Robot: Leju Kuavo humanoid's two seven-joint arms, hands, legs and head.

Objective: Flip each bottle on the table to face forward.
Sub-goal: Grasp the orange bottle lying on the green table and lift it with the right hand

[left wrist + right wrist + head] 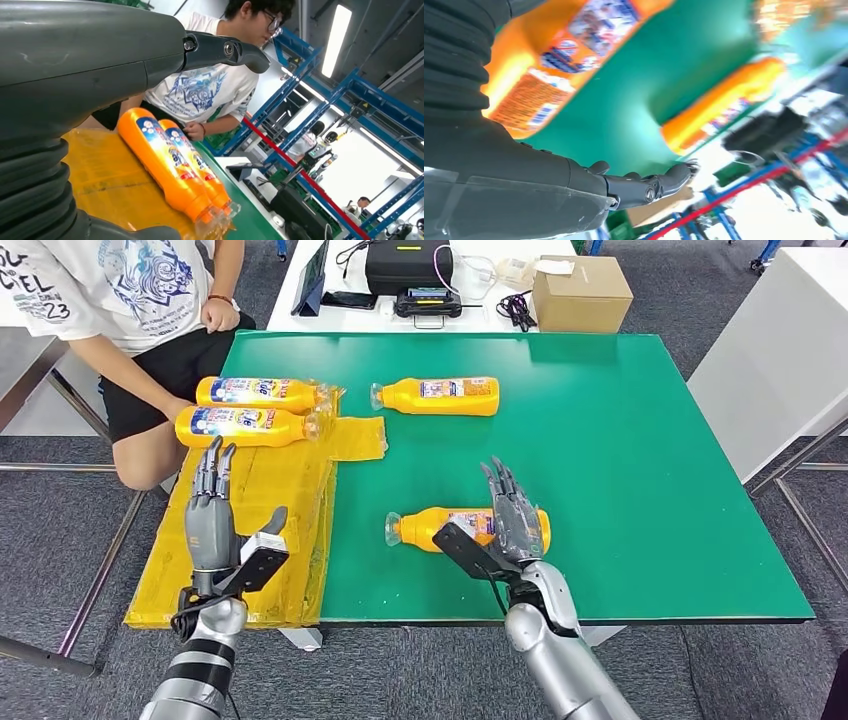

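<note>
right hand [515,525] flat over orange-filled near bottle [440,528]

The head view looks down and forward from high over the near edge of the green rectangular table top [620,440]. The left wrist view sits low and close behind the left hand [90,65], facing far-left across two orange plastic bottles lying side by side [170,160]. The right wrist view, blurred, looks closely over the nearest orange plastic bottle [559,55]; the head view shares it [440,527].
</note>
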